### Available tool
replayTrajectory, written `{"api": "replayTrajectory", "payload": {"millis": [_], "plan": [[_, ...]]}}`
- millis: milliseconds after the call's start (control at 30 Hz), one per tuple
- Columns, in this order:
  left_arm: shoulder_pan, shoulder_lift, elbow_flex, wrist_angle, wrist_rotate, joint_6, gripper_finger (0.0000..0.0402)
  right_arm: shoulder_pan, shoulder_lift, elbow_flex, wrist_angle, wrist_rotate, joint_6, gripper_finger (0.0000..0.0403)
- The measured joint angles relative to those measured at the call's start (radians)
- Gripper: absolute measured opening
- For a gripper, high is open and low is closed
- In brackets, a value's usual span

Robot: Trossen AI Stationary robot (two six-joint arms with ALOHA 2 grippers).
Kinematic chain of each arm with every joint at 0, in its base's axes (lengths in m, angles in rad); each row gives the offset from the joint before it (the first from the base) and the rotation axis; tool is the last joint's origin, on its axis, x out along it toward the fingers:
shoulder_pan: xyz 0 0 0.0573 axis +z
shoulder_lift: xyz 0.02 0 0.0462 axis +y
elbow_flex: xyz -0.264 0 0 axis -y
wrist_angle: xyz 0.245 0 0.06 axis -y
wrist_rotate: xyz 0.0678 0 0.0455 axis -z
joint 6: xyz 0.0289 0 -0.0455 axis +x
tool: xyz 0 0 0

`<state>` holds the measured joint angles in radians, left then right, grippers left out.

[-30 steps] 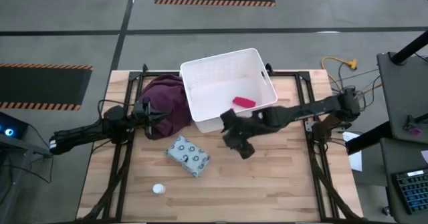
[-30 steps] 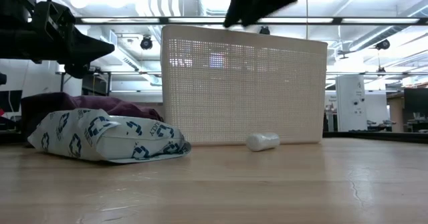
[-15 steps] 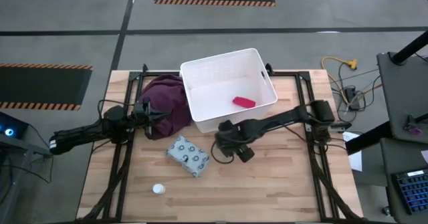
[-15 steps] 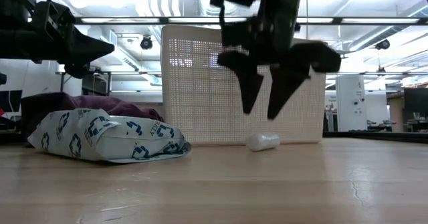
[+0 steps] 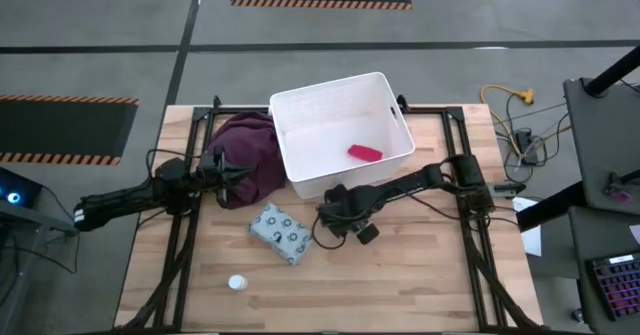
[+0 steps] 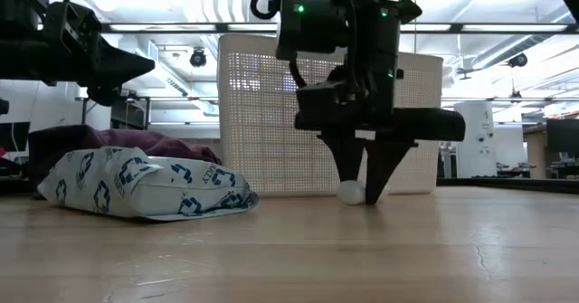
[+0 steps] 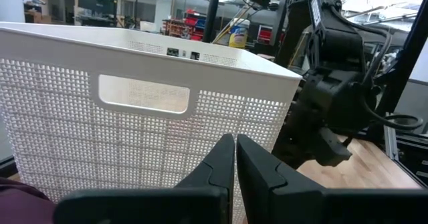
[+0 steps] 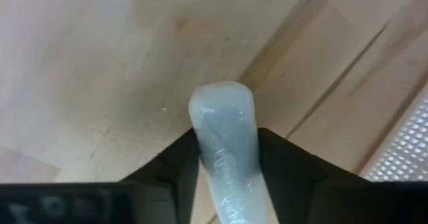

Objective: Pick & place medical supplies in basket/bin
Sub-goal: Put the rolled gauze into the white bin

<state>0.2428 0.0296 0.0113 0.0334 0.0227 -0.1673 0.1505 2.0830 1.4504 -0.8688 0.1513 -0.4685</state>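
Note:
The white short cylinder [image 8: 224,130] lies on its side on the wood just in front of the white bin's [image 5: 330,90] near wall. My right gripper [image 6: 359,194] is down on it, and in the high view my right gripper [image 5: 338,220] hides it. The red oblong piece [image 5: 364,153] rests on the bin floor. The spotted blue-grey packet [image 5: 281,232] lies flat at mid-table, and the small white round piece [image 5: 236,283] sits near the near edge. My left gripper [image 5: 243,172] hovers, shut, over the maroon cloth [image 5: 250,155]. My right gripper pinches the white cylinder between its two fingers [image 8: 184,164], which come from above, pointing down, and close on its long sides [image 8: 204,150]. One rounded end [image 8: 221,93] sticks out past the fingers. The cylinder [image 6: 348,192] still lies on the table.
The bin [image 6: 271,113] stands tall right behind my right gripper. The maroon cloth [image 6: 136,142] is heaped against the bin's left side. The packet [image 6: 145,187] lies a short way left of the cylinder. Bare wood spreads toward the near and right edges.
My right gripper has dropped from above the bin's near wall down to the table, shifting slightly toward the right and near edges. Its fingers stood spread in the air and have since closed in around the white cylinder. The cylinder has stayed in place.

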Motion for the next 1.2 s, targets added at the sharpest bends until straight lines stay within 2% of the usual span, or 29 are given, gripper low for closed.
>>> {"api": "replayTrajectory", "payload": {"millis": [133, 267, 467, 633, 733, 800, 933, 1000, 1100, 1200], "plan": [[0.0, 0.0, 0.0, 0.0, 0.0, 0.0, 0.0, 0.0, -0.025, -0.002, -0.005, -0.032, 0.037, 0.0075], [0.0, 0.0, 0.0, 0.0, 0.0, 0.0, 0.0, -0.002, -0.075, 0.017, -0.015, -0.192, 0.074, 0.0045], [0.0, 0.005, 0.0, 0.0, 0.0, 0.0, 0.0, -0.015, -0.19, 0.108, 0.053, -0.505, 0.134, 0.0054], [0.0, 0.005, 0.0, 0.0, 0.0, 0.0, 0.0, -0.078, -0.313, 0.134, 0.327, -0.518, 0.285, 0.0058], [0.0, 0.005, 0.0, 0.0, 0.0, 0.0, 0.0, -0.148, -0.378, 0.134, 0.417, -0.446, 0.375, 0.0055], [0.0, 0.005, 0.0, 0.0, 0.0, 0.0, 0.0, -0.192, -0.418, 0.134, 0.405, -0.285, 0.435, 0.0054], [0.0, 0.007, 0.0, 0.0, 0.0, 0.0, 0.0, -0.28, -0.483, 0.134, 0.279, 0.111, 0.547, 0.0054], [0.0, 0.009, 0.0, 0.0, 0.0, 0.0, 0.0, -0.334, -0.497, 0.134, 0.203, 0.215, 0.574, 0.0054], [0.0, 0.009, 0.0, 0.0, 0.0, 0.0, 0.0, -0.418, -0.5, 0.133, 0.079, 0.214, 0.643, 0.0054], [0.0, 0.009, 0.0, 0.0, 0.0, 0.0, 0.0, -0.495, -0.487, 0.129, 0.036, 0.129, 0.67, 0.0054]]}}
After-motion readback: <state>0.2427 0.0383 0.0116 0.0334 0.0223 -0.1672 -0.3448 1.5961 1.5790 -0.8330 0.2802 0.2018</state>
